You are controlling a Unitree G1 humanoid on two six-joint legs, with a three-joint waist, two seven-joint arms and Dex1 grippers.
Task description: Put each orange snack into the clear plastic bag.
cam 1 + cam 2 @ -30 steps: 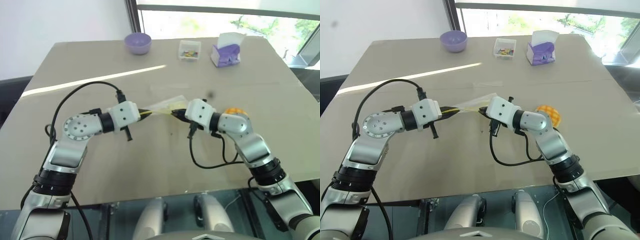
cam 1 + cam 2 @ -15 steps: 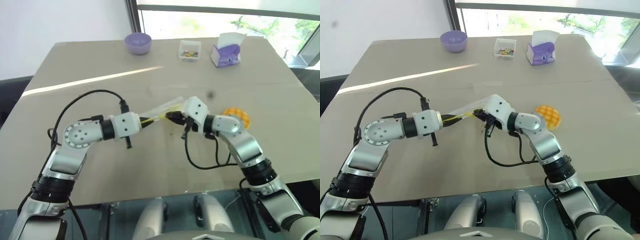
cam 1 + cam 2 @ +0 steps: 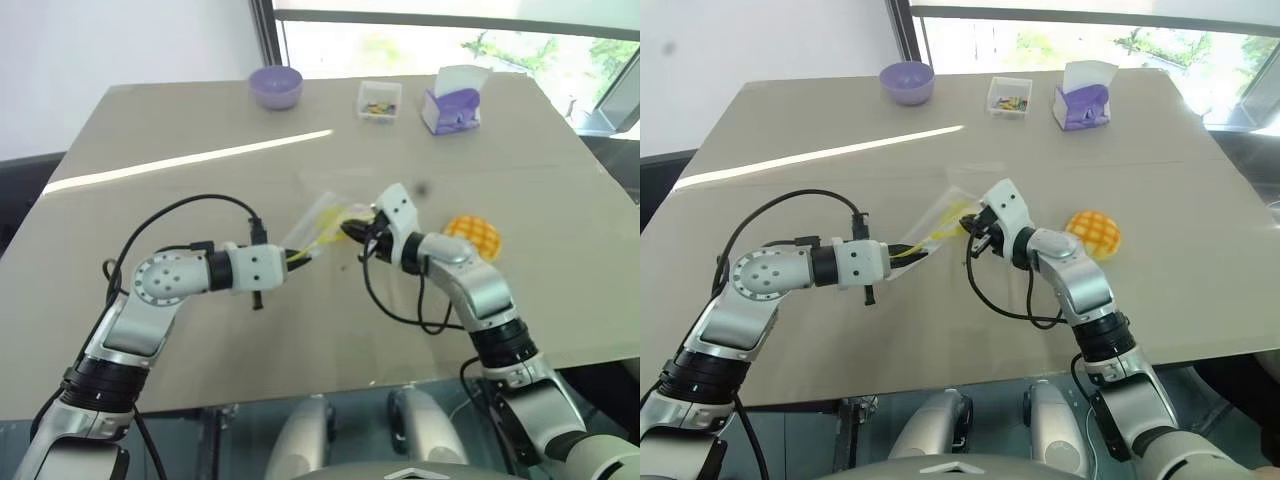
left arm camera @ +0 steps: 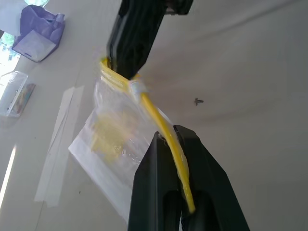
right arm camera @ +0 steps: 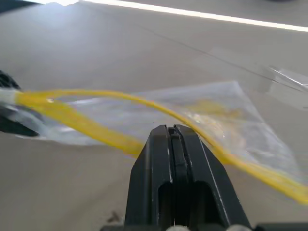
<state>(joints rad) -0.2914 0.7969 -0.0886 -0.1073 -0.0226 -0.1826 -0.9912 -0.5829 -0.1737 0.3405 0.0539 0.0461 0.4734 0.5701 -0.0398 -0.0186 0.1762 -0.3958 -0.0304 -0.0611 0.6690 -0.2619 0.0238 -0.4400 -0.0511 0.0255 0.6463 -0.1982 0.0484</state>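
The clear plastic bag (image 3: 322, 218) hangs just above the table between my two grippers, its yellow seal strip stretched from one to the other. My left gripper (image 3: 298, 257) is shut on the strip's near end; in the left wrist view the strip (image 4: 161, 126) runs into its shut fingers (image 4: 159, 159). My right gripper (image 3: 352, 231) is shut on the strip's other end, and the right wrist view has the bag (image 5: 202, 113) fanning out beyond its closed fingers (image 5: 166, 144). The orange snack (image 3: 473, 238) lies on the table just right of the right forearm, untouched.
At the table's far edge stand a purple bowl (image 3: 275, 85), a small clear box of colourful bits (image 3: 379, 100) and a purple tissue box (image 3: 452, 100). Black cables loop from both wrists over the tabletop (image 3: 180, 130).
Both grippers have sunk toward the table with the bag. The right wrist has rolled and pushed forward, and the bag's body now spreads toward the far side.
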